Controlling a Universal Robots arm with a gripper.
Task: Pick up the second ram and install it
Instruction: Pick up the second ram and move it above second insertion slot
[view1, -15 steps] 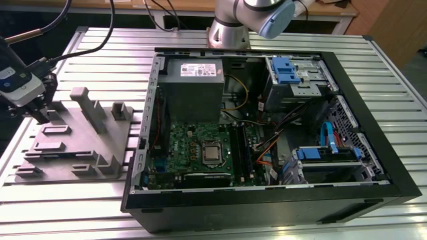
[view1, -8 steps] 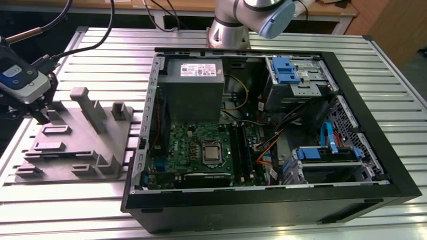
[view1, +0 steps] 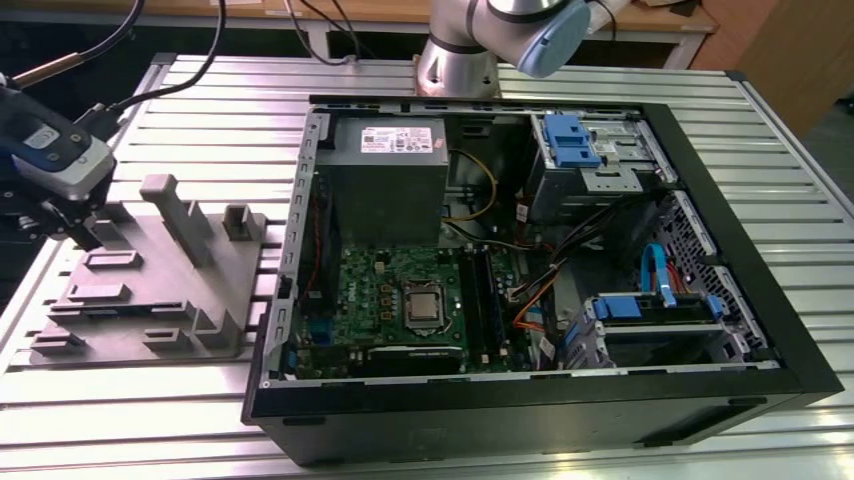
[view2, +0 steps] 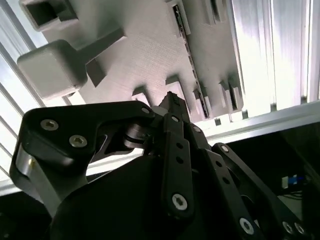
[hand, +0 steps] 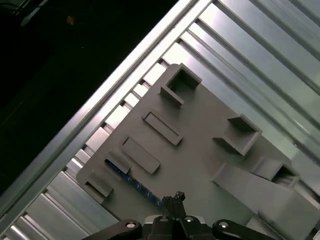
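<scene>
Near gripper (hand: 175, 197), first wrist view reveals second ram (hand: 132, 182).

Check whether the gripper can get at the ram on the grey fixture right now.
Probably yes: the gripper sits just above the grey fixture, at one end of the second ram on it, and nothing seems to lie between them.

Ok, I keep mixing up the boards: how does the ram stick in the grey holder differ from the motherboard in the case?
The ram stick is a thin blue strip, edge-up in a slot of the grey holder; the motherboard is a broad green board lying flat in the black case. The gripper is right by the ram stick, well away from the motherboard. Both are circuit boards.
</scene>
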